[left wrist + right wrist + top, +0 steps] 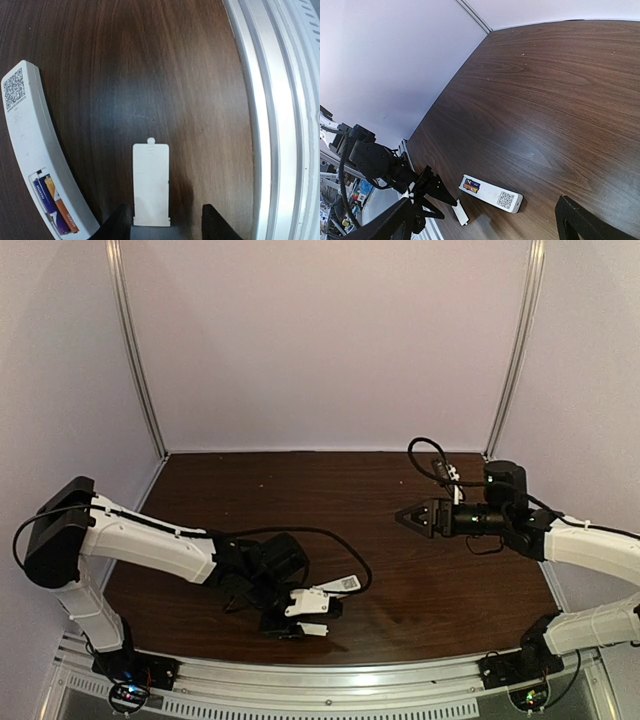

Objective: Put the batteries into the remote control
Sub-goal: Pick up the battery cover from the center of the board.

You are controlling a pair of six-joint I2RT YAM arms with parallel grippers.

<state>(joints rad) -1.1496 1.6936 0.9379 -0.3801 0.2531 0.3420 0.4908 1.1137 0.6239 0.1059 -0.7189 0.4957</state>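
The white remote control (30, 150) lies back-up on the table, with a QR code at one end. In its open compartment sit both batteries, the bluish-purple one (44, 197) and the orange-red one (64, 212) side by side. My left gripper (169, 227) is low over a small flat white cover (151, 182) lying beside the remote. Its jaws straddle the cover's near end, open, with a gap on the right side. In the top view the left gripper (292, 626) is near the front edge. My right gripper (410, 517) hovers open and empty, well right of the remote (492, 194).
The metal rail (280, 125) along the table's front edge runs just right of the cover. Dark wood table (330, 500) stretches behind the remote, enclosed by pale walls. A black cable (340, 545) loops from the left arm above the remote.
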